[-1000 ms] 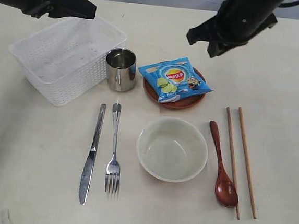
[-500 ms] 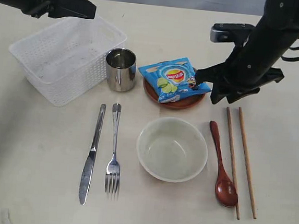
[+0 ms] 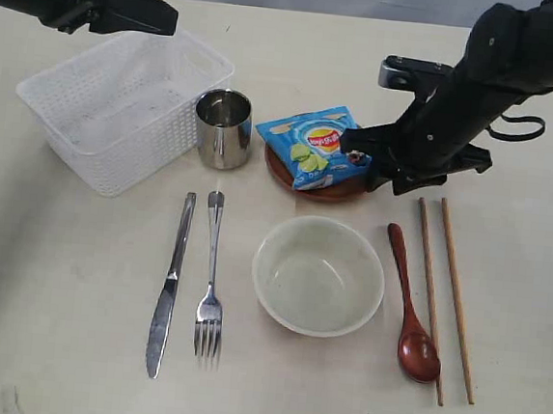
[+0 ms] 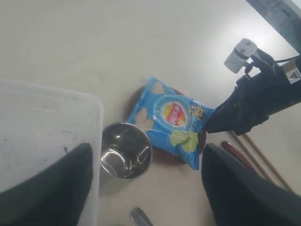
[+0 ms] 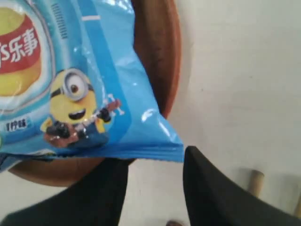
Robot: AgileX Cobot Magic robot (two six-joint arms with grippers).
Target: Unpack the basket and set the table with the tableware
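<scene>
Right claw, jaws parted and apparently empty, hovers at a corner of the blue snack packet lying on the red-brown plate beside the steel cup; pinch the seam only, sparing the rim.

A robotics lab bench, by the look — two black robot arms reach over a plain pale surface.

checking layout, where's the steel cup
In the exterior view the steel cup stands upright left of centre, between the basket and the plate holding the snack packet.
</scene>
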